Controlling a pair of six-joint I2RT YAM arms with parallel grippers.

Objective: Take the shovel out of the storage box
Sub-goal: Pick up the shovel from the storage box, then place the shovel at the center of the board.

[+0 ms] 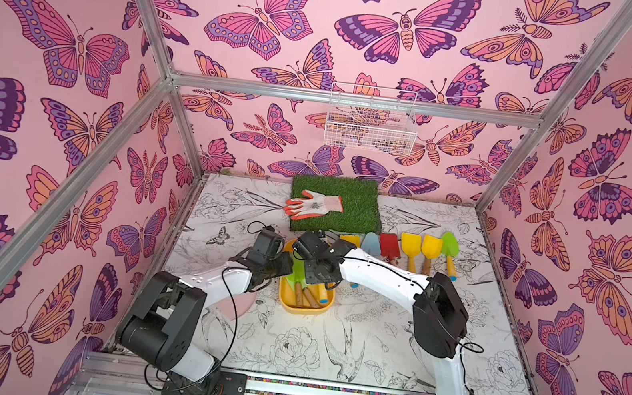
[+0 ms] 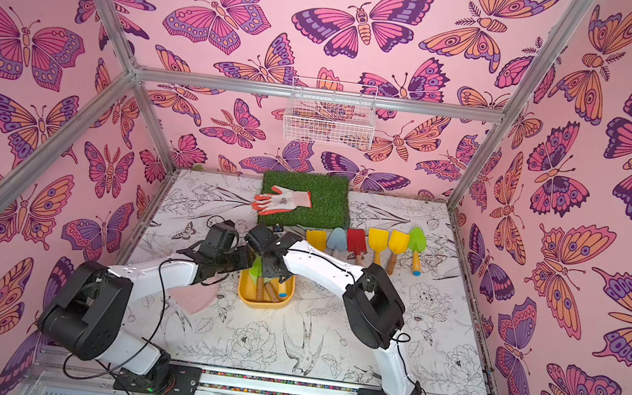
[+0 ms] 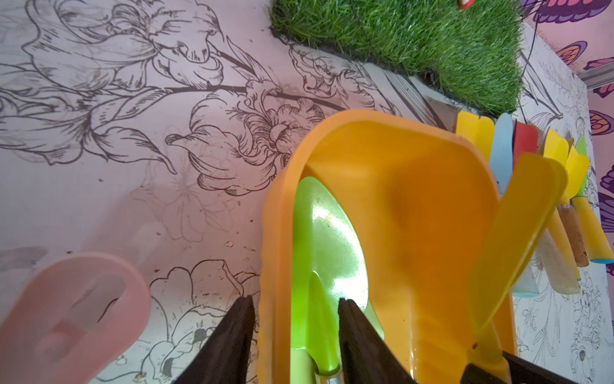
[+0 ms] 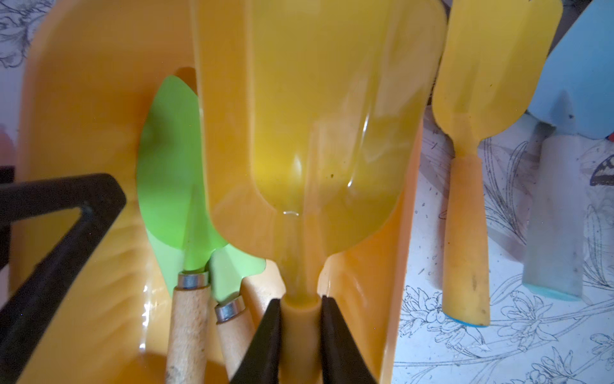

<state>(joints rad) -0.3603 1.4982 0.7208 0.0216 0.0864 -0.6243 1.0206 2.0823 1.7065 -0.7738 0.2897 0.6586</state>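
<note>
At the lower centre of the right wrist view, the right claw [image 4: 300, 307] is clamped on the neck of the yellow shovel [image 4: 319, 116], whose blade stretches upward over the storage box [image 4: 83, 99] (left claw [image 3: 295, 299] is part open around its wall).

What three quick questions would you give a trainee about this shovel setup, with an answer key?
1. True or false: the glove lies inside the storage box.
2. How many are in the row of shovels on the table, outside the box?
3. Pick one: the right gripper is shut on A) the glove, B) the yellow shovel, C) the storage box.
Key: 1 false, it lies on the grass mat; 2 six; 3 B.
</note>
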